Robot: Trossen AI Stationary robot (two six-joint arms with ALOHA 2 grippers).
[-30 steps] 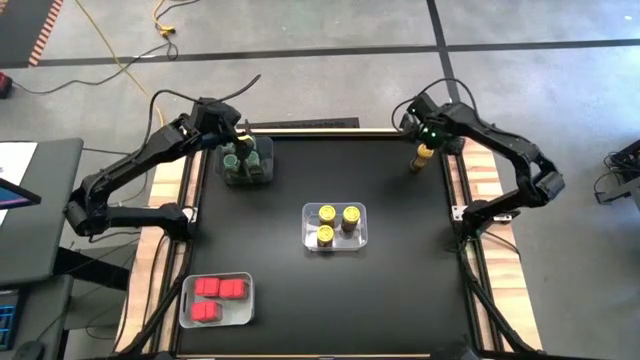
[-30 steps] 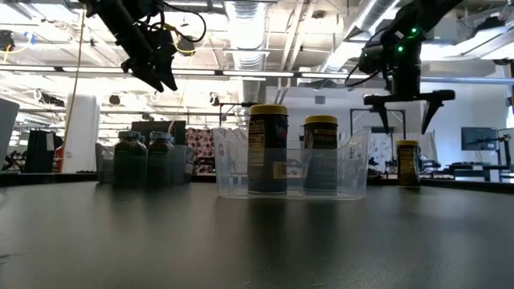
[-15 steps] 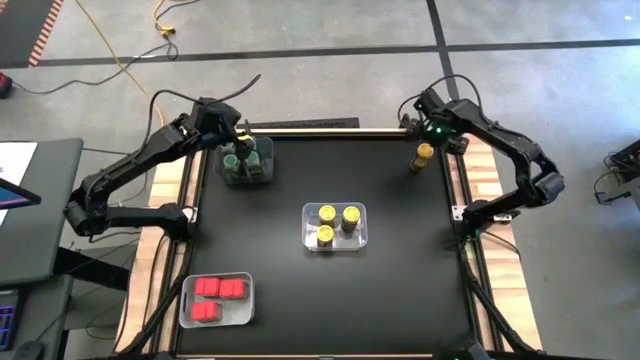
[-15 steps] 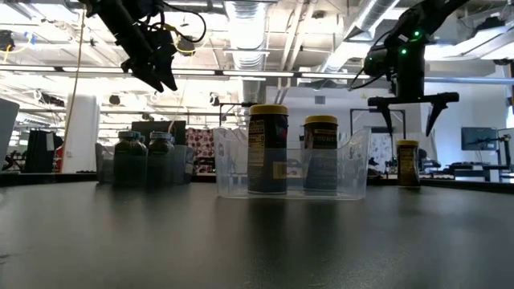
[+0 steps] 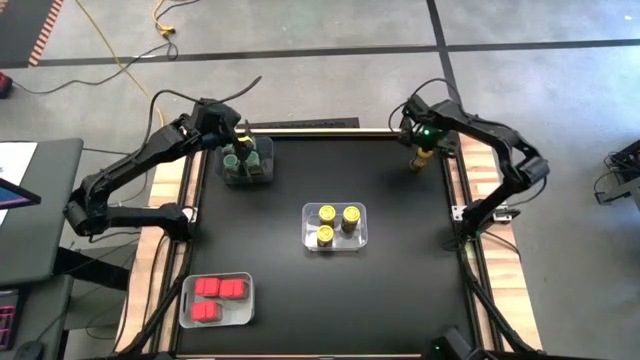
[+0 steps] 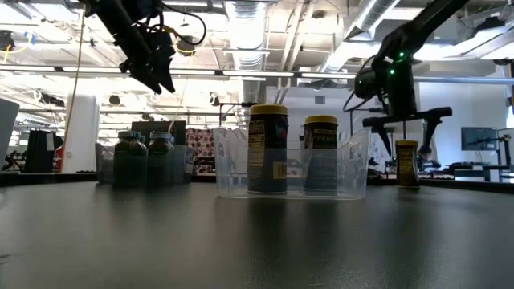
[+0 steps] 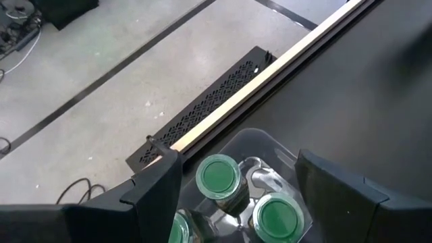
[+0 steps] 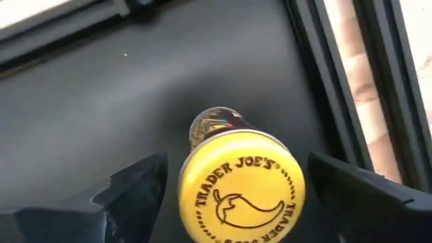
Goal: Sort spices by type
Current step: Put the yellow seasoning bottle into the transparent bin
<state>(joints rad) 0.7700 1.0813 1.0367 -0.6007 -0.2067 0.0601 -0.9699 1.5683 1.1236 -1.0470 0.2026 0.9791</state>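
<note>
Our right gripper has dropped over the yellow jar, upper right, jaws wide apart; it looks hard and smooth, so we grab just under the lid

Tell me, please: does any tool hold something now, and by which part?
Nothing is held. The right tool is open around the lone yellow-lidded jar, not gripping it. The left tool is open above the green-lidded jars.
</note>
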